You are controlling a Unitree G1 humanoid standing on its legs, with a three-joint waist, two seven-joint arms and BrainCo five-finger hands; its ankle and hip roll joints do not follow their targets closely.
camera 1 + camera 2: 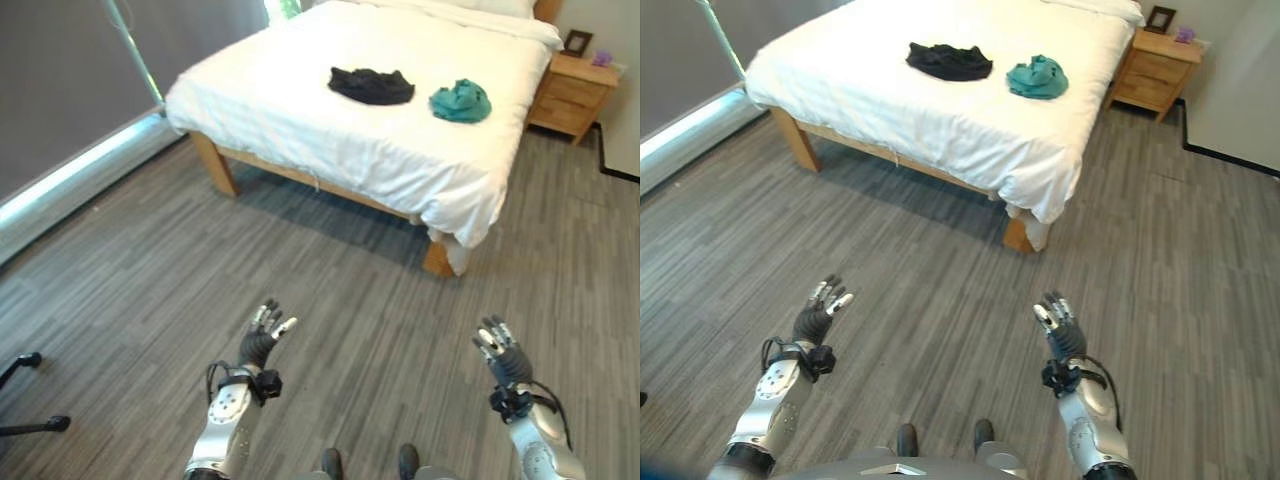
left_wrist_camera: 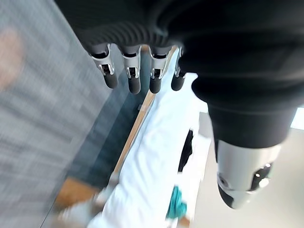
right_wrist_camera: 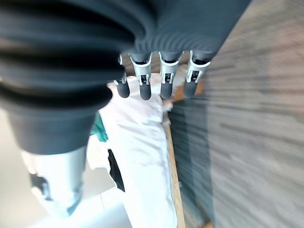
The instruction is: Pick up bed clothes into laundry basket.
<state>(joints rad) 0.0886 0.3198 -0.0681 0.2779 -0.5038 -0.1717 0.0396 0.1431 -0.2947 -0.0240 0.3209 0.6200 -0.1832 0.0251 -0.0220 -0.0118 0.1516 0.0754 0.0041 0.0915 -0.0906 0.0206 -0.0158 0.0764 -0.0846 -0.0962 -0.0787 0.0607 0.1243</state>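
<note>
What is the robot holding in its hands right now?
Nothing. The left hand and right hand are open over the floor; the black clothes and teal clothes lie on the bed.

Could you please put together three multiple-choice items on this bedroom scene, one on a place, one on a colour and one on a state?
1. Where do the two garments lie?
A. on the floor
B. on the white bed
C. on the nightstand

2. What colour is the garment nearer the nightstand?
A. teal
B. red
C. yellow

3. How are the robot's hands?
A. both open, holding nothing
B. both shut on cloth
C. left shut on a garment

Answers: 1 B, the black garment and the teal garment rest on the bed. 2 A, it lies towards the nightstand. 3 A, the left hand and right hand hang over bare floor, fingers straight.
</note>
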